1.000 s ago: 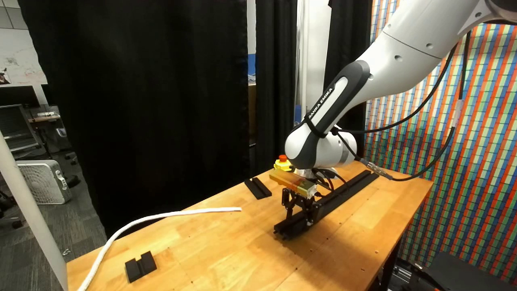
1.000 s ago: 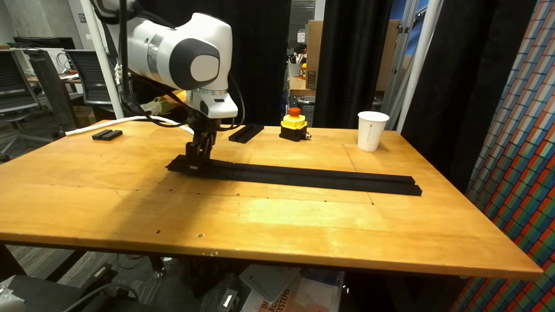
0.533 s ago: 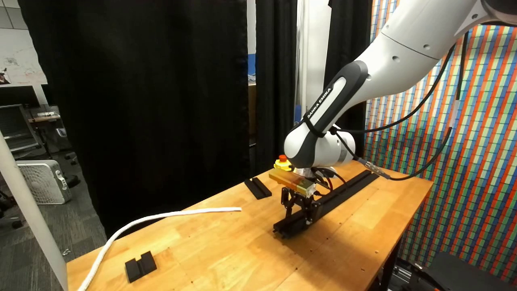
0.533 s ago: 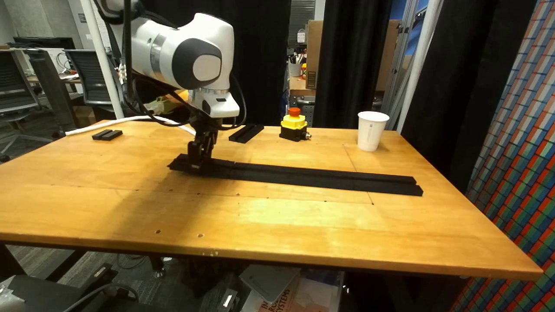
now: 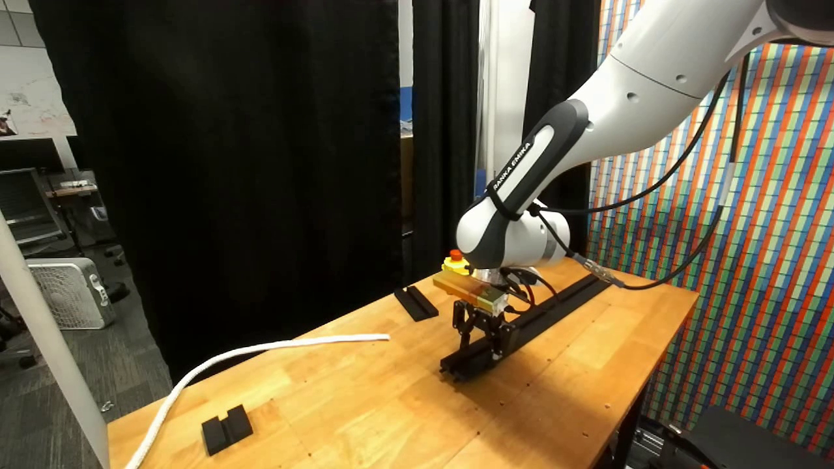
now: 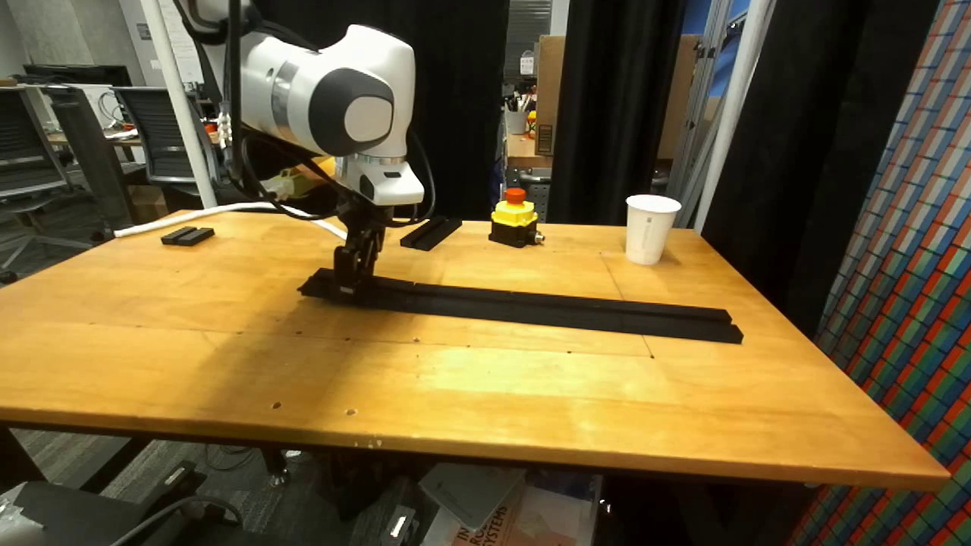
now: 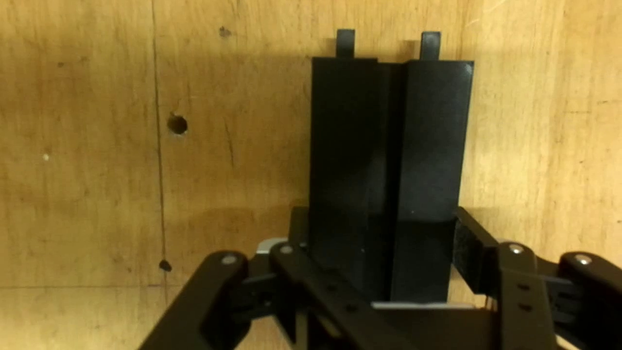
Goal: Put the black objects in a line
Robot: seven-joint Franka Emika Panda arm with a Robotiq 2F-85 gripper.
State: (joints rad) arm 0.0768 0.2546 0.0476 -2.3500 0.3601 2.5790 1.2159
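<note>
Claw (image 7: 381, 236) pinched a black bar (image 7: 369, 165), fingers (image 7: 474, 248) parted around it — one against each side — at one end of a row (image 6: 531, 309), wooden table (image 6: 546, 394) lay beneath, two other bars (image 5: 414, 304) (image 5: 236, 426) sat apart, curtains (image 5: 247, 163) hung behind.

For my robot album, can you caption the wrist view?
The end effector grips a grooved black bar, two small prongs poking from one end.
</note>
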